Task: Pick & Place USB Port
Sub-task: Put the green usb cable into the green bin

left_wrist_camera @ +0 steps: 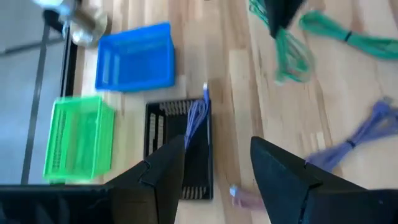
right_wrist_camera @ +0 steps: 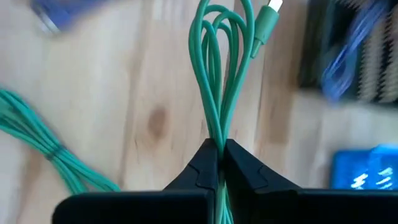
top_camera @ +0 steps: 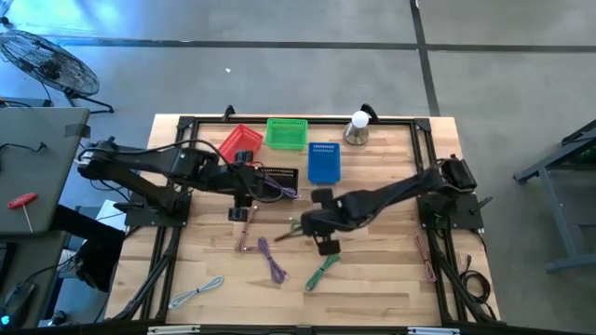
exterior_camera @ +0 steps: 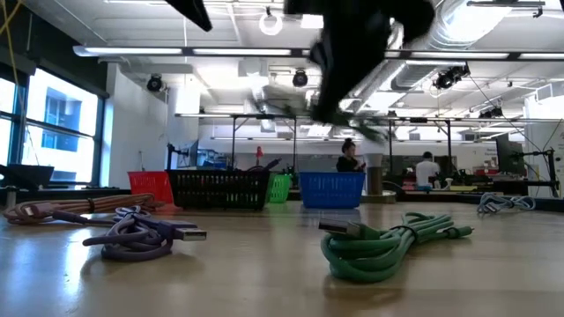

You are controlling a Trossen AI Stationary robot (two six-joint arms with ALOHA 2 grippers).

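Baskets: four. Right claw (right_wrist_camera: 219,155) pinches one green cable (right_wrist_camera: 219,68); left claw (left_wrist_camera: 217,163) spread.

Coiled green cable (exterior_camera: 388,242) beside purple cable (exterior_camera: 141,236)

Both arms are dark, nearly black, built of slim jointed segments rising from blocky bases mounted on black frame rails along the bench's side edges. Black cables loop loosely along the left arm (top_camera: 158,166) and trail from the right arm (top_camera: 410,191) base toward the bench's near corner. Each gripper's fingers (left_wrist_camera: 283,174) are matte black, wedge-shaped, tapering to angular tips, with smooth faceted faces (right_wrist_camera: 205,168).
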